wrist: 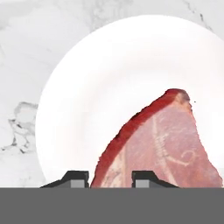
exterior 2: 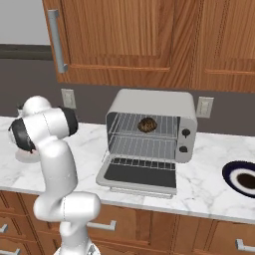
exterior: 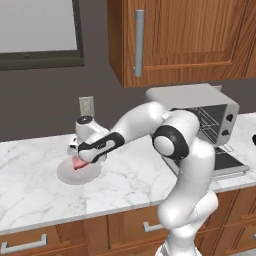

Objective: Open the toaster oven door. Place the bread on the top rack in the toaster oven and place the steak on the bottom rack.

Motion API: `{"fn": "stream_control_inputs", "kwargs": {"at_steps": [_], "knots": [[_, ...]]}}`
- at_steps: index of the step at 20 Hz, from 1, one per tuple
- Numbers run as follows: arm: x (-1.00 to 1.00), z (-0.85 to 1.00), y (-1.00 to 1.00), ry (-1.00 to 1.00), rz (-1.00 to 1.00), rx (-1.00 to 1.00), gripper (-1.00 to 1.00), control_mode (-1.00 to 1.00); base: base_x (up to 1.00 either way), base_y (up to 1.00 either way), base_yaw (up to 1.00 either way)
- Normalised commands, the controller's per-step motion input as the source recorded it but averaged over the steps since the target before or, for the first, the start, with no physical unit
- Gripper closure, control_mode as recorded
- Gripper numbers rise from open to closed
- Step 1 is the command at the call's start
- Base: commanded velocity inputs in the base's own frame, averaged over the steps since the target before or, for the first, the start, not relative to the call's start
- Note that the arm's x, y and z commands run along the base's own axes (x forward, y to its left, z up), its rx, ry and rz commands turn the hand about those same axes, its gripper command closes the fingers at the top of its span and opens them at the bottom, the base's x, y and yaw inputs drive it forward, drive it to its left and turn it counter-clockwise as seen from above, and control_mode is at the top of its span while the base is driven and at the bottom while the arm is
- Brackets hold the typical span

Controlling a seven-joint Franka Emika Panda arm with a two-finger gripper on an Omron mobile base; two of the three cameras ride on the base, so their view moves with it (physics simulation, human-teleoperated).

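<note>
The steak (wrist: 166, 144), pink-red with a darker rim, is over a white plate (wrist: 100, 78) on the counter left of the toaster oven (exterior 2: 149, 102). My gripper (wrist: 110, 179) is shut on the steak's near edge, one fingertip on each side. Seen from the left base, the gripper (exterior: 79, 159) hangs just above the plate (exterior: 75, 176) with the steak (exterior: 77, 164) under it. The toaster oven door (exterior 2: 139, 174) lies folded down flat. The bread (exterior 2: 147, 124) rests on the top rack (exterior 2: 124, 130). The bottom rack (exterior 2: 144, 148) is bare.
A dark blue plate (exterior 2: 244, 179) sits on the counter right of the oven. Wooden wall cabinets (exterior 2: 149, 35) hang above it. My elbow (exterior: 172, 140) stands between the white plate and the oven (exterior: 200, 95). The counter's front edge runs close below the open door.
</note>
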Motion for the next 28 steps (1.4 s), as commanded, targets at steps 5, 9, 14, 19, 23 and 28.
{"fn": "stream_control_inputs", "kwargs": {"at_steps": [5,9,14,19,23,28], "knots": [[-0.27,0.6,-0.19,0.0,0.0,0.06,1.0,-1.0,0.0,0.0,0.0],[-0.75,0.86,-0.13,0.0,-0.02,0.0,1.0,-1.0,0.0,0.0,0.0],[-0.67,0.66,-0.59,0.03,-0.04,-0.05,1.0,-1.0,0.0,0.0,0.0],[-0.54,0.49,-0.83,0.05,-0.05,-0.06,1.0,-1.0,0.0,0.0,0.0],[-0.49,0.39,-1.0,0.01,-0.02,-0.01,1.0,-1.0,0.0,0.0,0.0],[-0.6,0.13,-1.0,0.0,-0.03,0.0,1.0,-1.0,0.0,0.0,0.0]]}}
